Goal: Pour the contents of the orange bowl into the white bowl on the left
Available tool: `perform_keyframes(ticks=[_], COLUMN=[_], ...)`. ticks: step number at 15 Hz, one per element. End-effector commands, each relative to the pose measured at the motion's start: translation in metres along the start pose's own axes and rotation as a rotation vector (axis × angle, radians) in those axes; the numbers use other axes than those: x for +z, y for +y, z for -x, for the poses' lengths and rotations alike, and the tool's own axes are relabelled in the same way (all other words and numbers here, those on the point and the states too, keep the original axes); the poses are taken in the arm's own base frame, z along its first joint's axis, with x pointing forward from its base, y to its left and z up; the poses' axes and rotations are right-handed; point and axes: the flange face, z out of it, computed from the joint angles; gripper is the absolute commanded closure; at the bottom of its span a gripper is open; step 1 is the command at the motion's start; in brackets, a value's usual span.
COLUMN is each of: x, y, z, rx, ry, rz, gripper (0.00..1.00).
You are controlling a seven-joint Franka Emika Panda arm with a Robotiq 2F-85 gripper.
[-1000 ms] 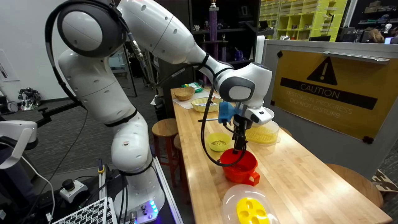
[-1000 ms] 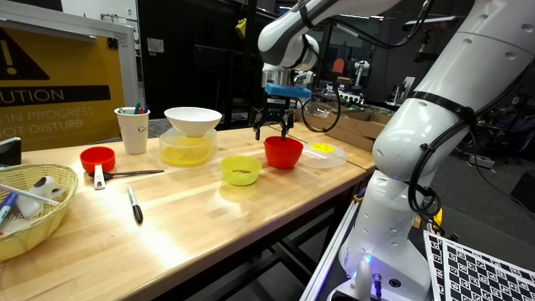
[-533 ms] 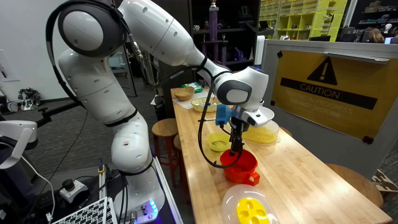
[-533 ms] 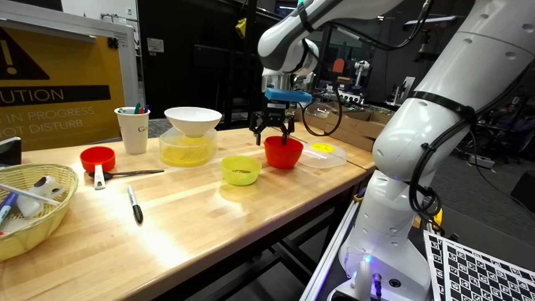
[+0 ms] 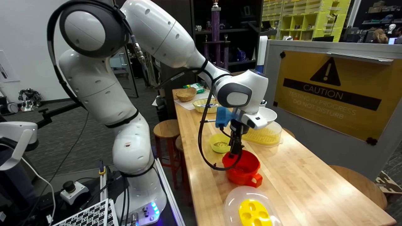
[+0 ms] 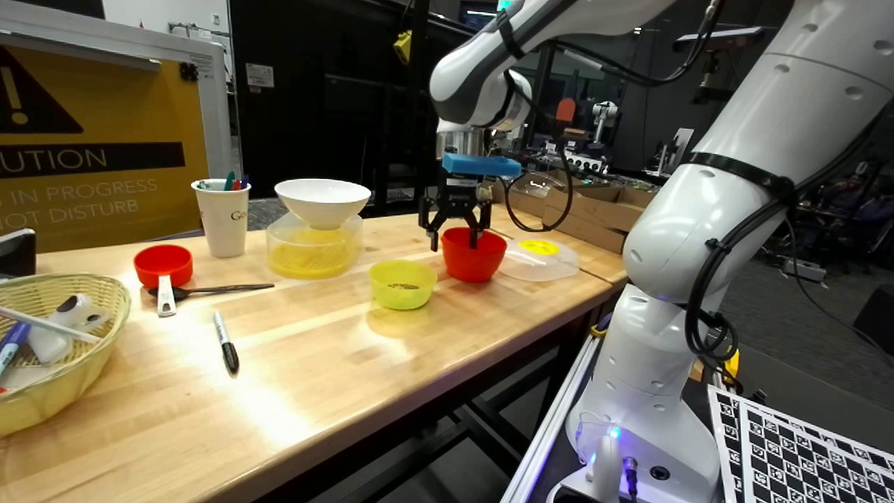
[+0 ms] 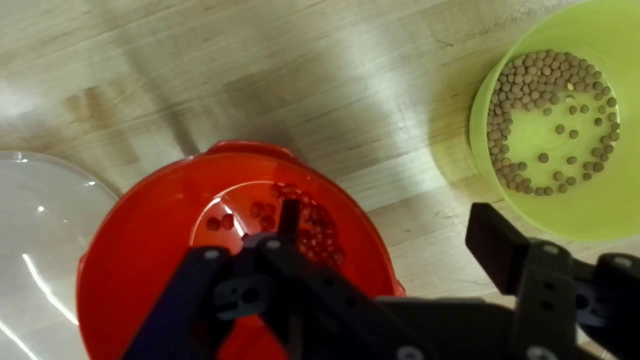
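Wooden table (image 6: 300,349) has clear container (image 6: 314,265) with white bowl (image 6: 323,201) on top, orange bowl (image 6: 475,263) well apart, upright, no pour yet. Your gripper (image 6: 454,246) just dropped lower, jaws wide but bit narrower, straddling orange rim; reads like grasp starting. Fingers are dark in wrist view, can't tell if inner finger (image 7: 289,220) touches. It hides some red bits (image 7: 320,235).

Orange bowl (image 6: 476,264), gap, yellow-green bowl (image 6: 402,298)

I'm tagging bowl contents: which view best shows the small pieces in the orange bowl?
The wrist view: looking down into the orange bowl, it separates the small pieces, though the gripper blocks part of the inside. Both exterior views show the bowl, but its pieces hardly, if at all.
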Motion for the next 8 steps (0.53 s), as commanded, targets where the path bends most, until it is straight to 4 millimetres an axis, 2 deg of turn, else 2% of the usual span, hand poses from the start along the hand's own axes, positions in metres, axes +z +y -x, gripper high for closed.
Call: perform_keyframes(ticks=[1, 8], x=[-0.0032, -0.0041], y=[-0.0011, -0.0008], z=[0.0069, 0.0051], rx=[0.017, 0.025], ry=[0.024, 0.028], rz=[0.000, -0.002], gripper=[0.46, 1.00])
